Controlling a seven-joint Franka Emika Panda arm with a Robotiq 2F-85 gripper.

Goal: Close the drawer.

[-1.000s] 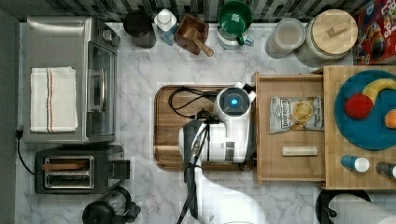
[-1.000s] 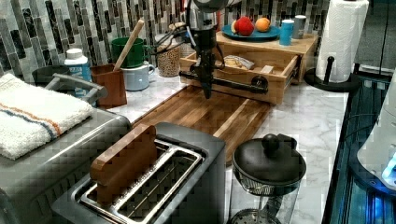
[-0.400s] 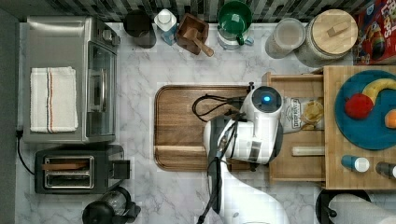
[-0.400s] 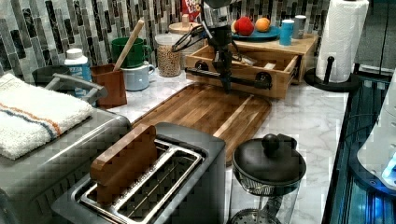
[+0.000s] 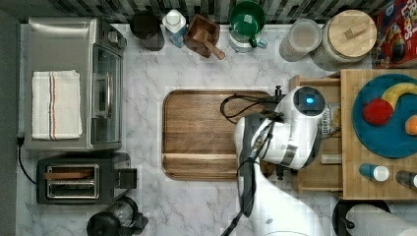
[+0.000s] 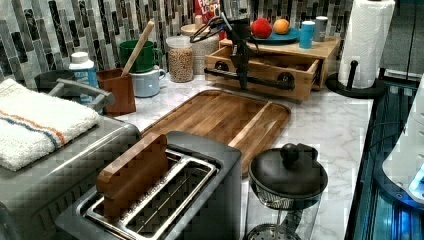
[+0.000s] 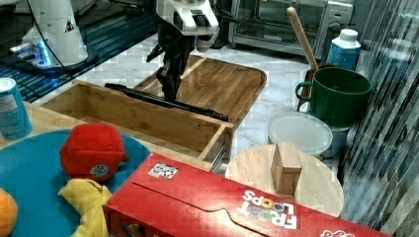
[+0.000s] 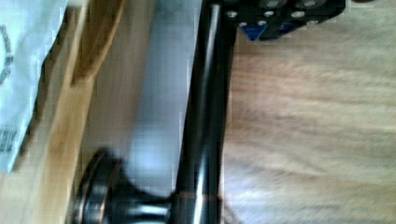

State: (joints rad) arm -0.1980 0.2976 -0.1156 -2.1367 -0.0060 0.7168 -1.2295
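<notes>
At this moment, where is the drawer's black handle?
In the left view the black handle runs across the drawer front, just behind the cutting board, with the claw at it.

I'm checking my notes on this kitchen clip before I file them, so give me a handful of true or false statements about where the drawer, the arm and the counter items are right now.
1. The drawer is fully shut. False: it stands partly open, its inside showing in the left view and the right view.
2. The gripper is at the drawer's black bar handle. True.
3. The cutting board has a pan on it. False: its surface is bare wood.
4. A striped towel lies on top of the toaster oven. True.
5. The blue plate above the drawer carries fruit. True.
6. The green mug lies on its side. False: it stands upright.
</notes>
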